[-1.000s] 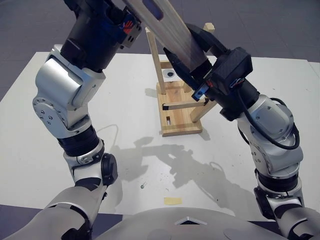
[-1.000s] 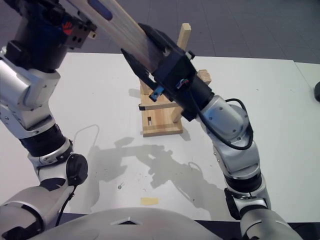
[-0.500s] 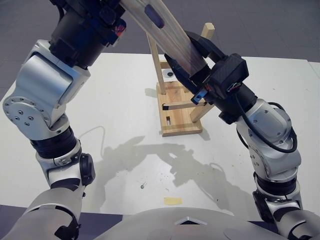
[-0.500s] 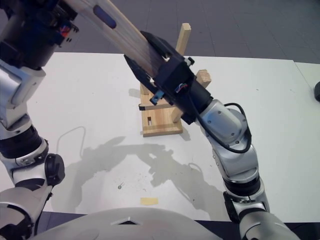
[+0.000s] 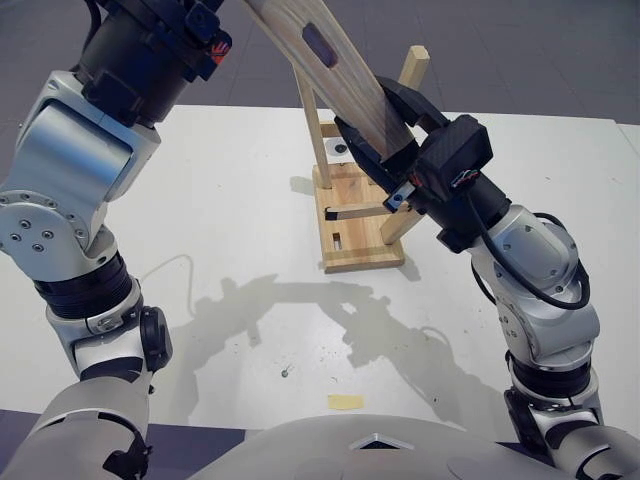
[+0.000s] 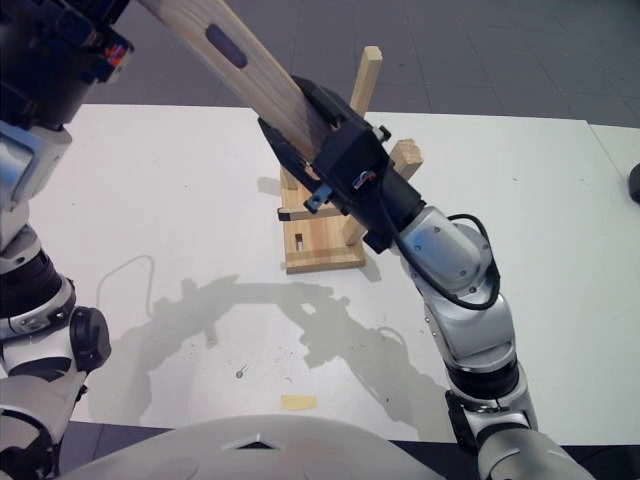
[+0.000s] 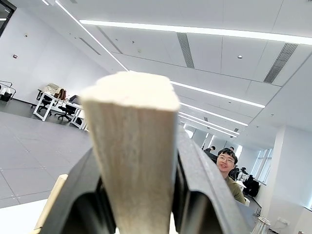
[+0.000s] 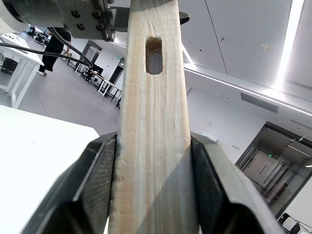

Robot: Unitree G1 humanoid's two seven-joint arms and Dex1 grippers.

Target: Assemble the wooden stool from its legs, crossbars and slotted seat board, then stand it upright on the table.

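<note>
White table (image 5: 250, 180) lies below both grippers. Pale wood, the long slotted bar (image 5: 355, 90) hangs slanted in the air above it, spanning from one gripper to the other. The left gripper (image 7: 138, 151) is clamped on the bar's high end, a finger flat against each side. The right gripper (image 8: 154, 146) is closed around the lower end, the slot just beyond its fingers. Under and just behind the right gripper, the part-built stool (image 5: 355, 225) rests on the table, legs (image 5: 310, 110) pointing up with a pale crossbar (image 5: 355, 212) between them. Well below the right gripper, toward the table's near edge, lie a yellowish tape scrap (image 5: 345, 402) and a tiny dark speck (image 5: 285, 372).
</note>
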